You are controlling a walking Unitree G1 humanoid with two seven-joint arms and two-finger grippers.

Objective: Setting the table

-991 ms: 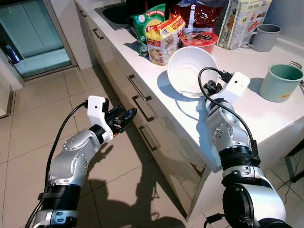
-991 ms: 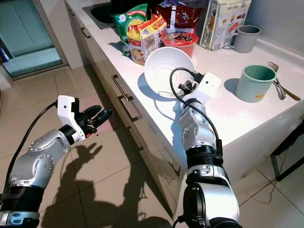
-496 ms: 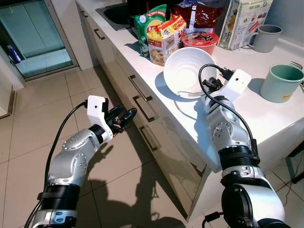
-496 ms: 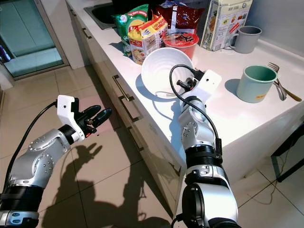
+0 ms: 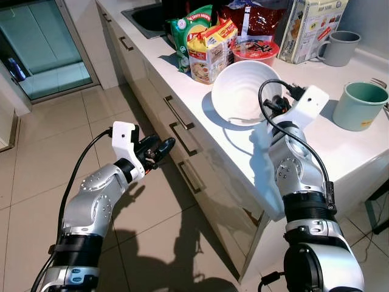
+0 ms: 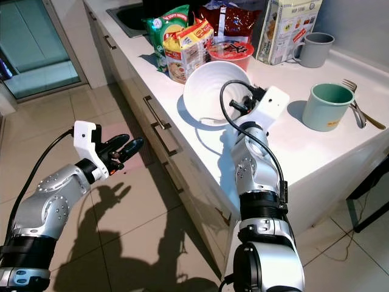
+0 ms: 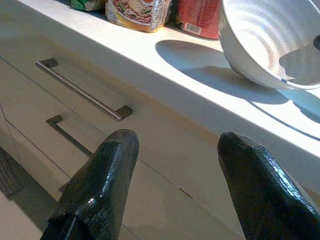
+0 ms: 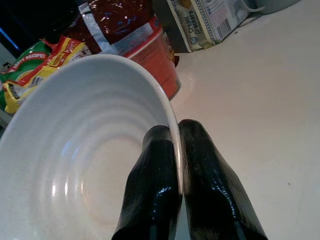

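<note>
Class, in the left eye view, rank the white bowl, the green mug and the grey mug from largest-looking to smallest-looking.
1. White bowl, held tilted by the right gripper pinching its rim: clearly largest.
2. Green mug.
3. Grey mug: looks smallest, but it stands farther from the camera, so the two mugs may be about alike.

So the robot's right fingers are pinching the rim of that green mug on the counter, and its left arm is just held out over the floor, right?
Not quite. The right gripper is pinching the rim of the white bowl, not the green mug, which stands apart on the counter. The right wrist view shows one finger on either side of the bowl's rim. The left gripper is indeed held out over the floor.
</note>
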